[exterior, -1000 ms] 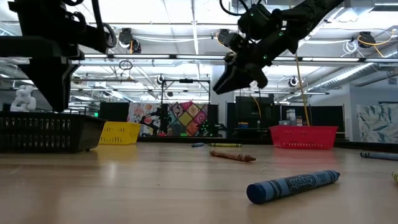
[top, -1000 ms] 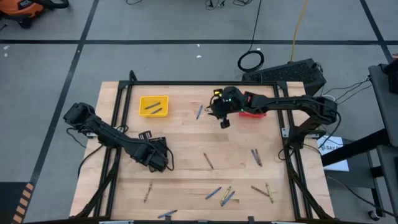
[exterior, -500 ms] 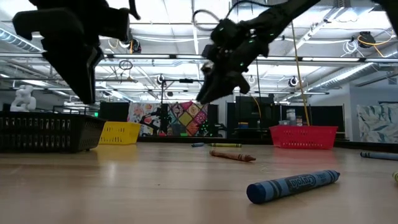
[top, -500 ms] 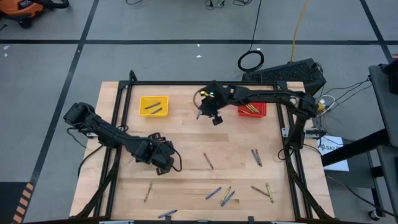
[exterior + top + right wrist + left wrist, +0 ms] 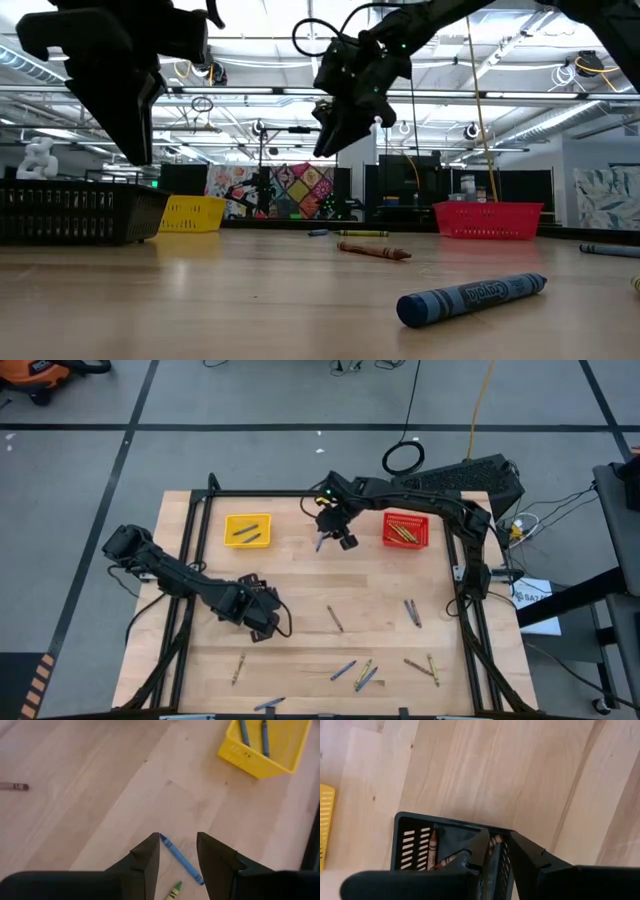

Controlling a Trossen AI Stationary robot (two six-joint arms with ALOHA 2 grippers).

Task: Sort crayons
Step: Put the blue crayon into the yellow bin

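Note:
Crayons lie scattered on the wooden table: a brown one (image 5: pixel 335 619), a blue-purple pair (image 5: pixel 411 612) and several near the front edge (image 5: pixel 360 674). My right gripper (image 5: pixel 177 840) hangs open above a blue crayon (image 5: pixel 181 858) with a green one (image 5: pixel 172 892) beside it, right of the yellow basket (image 5: pixel 247 530), and touches neither. My left gripper (image 5: pixel 497 837) hovers open over the black basket (image 5: pixel 415 840), which holds brown crayons (image 5: pixel 432 851). The red basket (image 5: pixel 405 530) holds yellowish crayons.
The yellow basket (image 5: pixel 265 745) holds two blue crayons. A black frame rail (image 5: pixel 300 492) runs around the table. In the low view a blue crayon (image 5: pixel 470 297) lies close to the camera, and a brown one (image 5: pixel 373 250) lies farther back.
My right gripper has swung from beside the red basket toward the table's left and far side, tipping downward, and now stands over the blue crayon; the red basket is uncovered. My left gripper has shifted a little and tipped over the black basket.

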